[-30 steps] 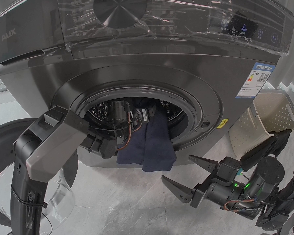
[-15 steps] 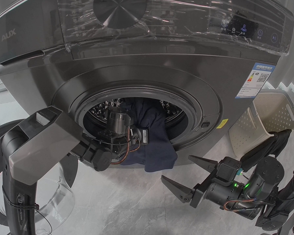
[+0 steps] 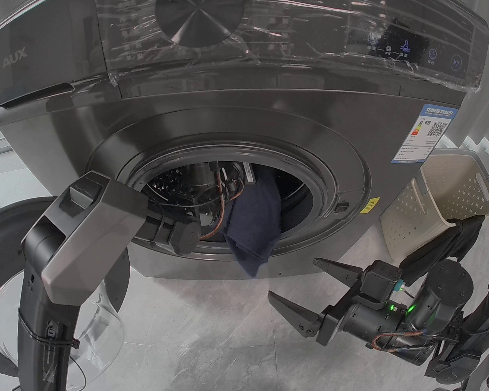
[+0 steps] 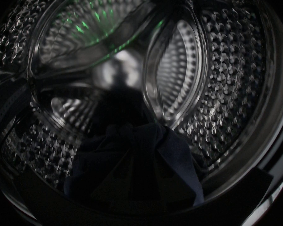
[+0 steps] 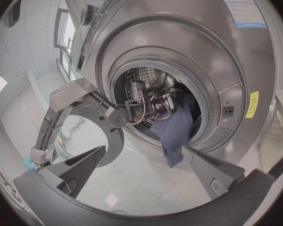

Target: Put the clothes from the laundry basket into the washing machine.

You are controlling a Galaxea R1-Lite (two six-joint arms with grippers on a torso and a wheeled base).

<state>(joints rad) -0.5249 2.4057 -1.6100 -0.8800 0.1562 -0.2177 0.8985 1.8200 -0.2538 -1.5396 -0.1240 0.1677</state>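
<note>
The navy cloth (image 3: 255,218) hangs half out over the lower rim of the washing machine (image 3: 331,126) opening at frame centre, so if released now, its dangling end could drag it onto the floor (image 3: 201,332). The left arm (image 3: 87,234) angles up from lower left, wrist inside the drum (image 4: 229,79). The left end effector grips the cloth, while the right end effector (image 3: 292,278) hangs wide open at lower right.
</note>
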